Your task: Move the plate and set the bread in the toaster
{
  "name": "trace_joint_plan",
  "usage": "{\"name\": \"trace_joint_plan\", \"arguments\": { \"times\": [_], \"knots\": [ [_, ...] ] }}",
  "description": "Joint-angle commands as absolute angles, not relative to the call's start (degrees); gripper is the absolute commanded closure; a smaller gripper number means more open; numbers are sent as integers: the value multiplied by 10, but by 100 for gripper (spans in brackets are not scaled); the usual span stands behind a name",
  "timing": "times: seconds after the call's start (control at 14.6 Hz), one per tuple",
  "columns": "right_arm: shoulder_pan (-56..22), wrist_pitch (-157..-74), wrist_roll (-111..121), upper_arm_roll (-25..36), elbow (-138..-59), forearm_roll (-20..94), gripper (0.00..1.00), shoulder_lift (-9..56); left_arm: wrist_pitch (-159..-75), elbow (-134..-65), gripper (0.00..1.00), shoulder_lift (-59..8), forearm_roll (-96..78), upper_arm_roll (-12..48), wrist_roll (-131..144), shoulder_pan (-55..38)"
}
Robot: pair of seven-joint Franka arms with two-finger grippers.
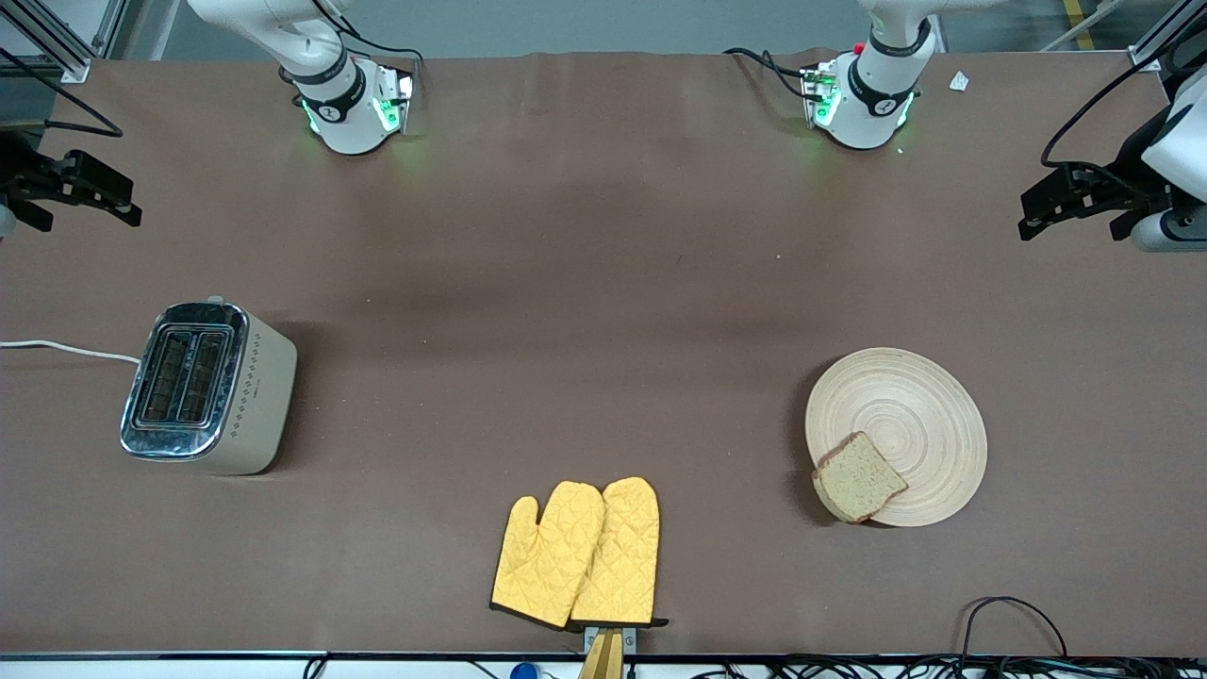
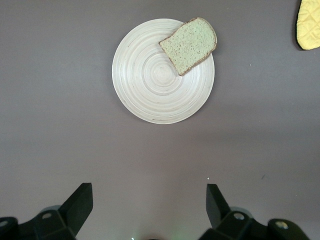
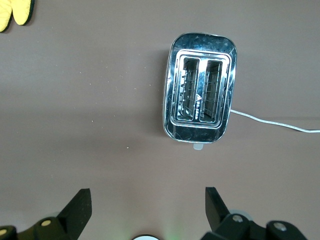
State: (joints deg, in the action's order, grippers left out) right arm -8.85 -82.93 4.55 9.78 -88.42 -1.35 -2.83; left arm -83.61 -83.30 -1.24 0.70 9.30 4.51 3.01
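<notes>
- Brown bread (image 1: 856,477) is seen hanging off the rim of the plate (image 1: 910,424), at the left arm's end; it could be knocked off when the plate is moved.
- Both the left gripper (image 2: 148,202) and the right gripper (image 3: 146,205) are held spread and empty, high over the table.
- The toaster (image 1: 207,389) is well apart; the bread could be dropped on the way.

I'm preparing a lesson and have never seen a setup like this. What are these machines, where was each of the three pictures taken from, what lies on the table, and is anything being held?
Two robot arms stand at a brown table. One picture looks down from a high camera facing them; the other two come from cameras on the arms' wrists.

The left gripper hangs open above the plate, which carries the bread at its edge nearest the front camera. The right gripper hangs open above the toaster, whose two slots are empty. A pair of yellow oven mitts lies near the table's front edge. Nothing is held.
</notes>
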Motion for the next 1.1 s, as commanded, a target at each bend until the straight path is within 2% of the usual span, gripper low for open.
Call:
{"name": "trace_joint_plan", "arguments": {
  "times": [0.0,0.27,0.41,0.62,1.03],
  "knots": [
    [-94,-834,42,105,-901,-15,0,-45,-831,-828,0,-9,5,91,38,30],
    [-94,-834,42,112,-903,-14,0,-45,-832,-828,0,-17,2,83,32,33],
    [-96,-832,42,114,-902,-13,0,-45,-836,-822,0,-44,-3,68,30,33],
    [-98,-828,42,114,-902,-14,0,-46,-889,-825,0,-75,-45,21,-2,34],
    [-102,-828,42,114,-902,-13,0,-46,-956,-836,0,-201,-205,5,-68,142]
  ]
}}
